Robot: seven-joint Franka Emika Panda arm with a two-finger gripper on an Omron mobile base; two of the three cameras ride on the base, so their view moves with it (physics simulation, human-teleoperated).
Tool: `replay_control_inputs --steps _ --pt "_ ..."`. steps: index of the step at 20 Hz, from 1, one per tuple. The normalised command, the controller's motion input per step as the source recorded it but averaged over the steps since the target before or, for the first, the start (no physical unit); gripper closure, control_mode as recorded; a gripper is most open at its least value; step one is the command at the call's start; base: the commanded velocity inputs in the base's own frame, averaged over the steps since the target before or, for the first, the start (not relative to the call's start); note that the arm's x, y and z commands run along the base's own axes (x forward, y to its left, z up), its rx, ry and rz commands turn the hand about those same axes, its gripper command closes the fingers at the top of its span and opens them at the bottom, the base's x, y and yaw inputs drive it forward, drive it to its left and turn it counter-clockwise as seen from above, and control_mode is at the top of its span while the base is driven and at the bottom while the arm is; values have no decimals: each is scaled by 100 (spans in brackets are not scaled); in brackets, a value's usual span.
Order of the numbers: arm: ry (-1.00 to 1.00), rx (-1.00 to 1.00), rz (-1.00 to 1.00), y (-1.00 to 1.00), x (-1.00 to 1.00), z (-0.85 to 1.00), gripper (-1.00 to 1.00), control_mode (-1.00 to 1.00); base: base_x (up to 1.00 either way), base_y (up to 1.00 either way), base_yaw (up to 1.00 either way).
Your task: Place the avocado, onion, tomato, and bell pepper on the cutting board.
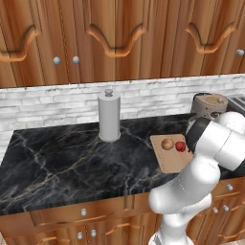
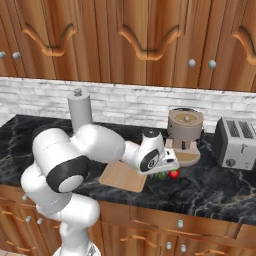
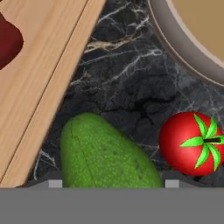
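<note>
The light wooden cutting board [image 1: 167, 160] lies on the black marble counter with the tan onion [image 1: 167, 143] and a red bell pepper [image 1: 180, 146] on it. In the hand view the board [image 3: 39, 65] fills the upper left, and a dark red edge of the pepper [image 3: 8, 41] shows on it. The green avocado [image 3: 105, 153] lies on the counter just off the board's edge, between my gripper's [image 3: 113, 183] widely spread finger tips. Right of the avocado and apart from it sits the tomato [image 3: 192, 142], also on the counter. The gripper [image 2: 162, 169] is open, low over the avocado [image 2: 161, 175] and the tomato [image 2: 174, 174].
A brown coffee machine [image 2: 185, 131] stands just behind the tomato, and its round base [image 3: 192, 39] is close in the hand view. A toaster [image 2: 236, 136] is further right. A grey paper towel holder [image 1: 109, 116] stands at the back, left of the board.
</note>
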Motion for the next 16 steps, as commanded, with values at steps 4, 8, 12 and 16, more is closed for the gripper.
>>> replay_control_inputs --steps 4,8,12,16 --pt "-8 -11 -3 92 -30 58 100 -100 0 0 0" --pt "0 -10 -15 98 -26 45 100 -100 0 0 0" --pt "0 -1 -26 76 -30 20 100 -100 0 0 0" --pt "4 0 -23 65 -2 7 100 -100 0 0 0"
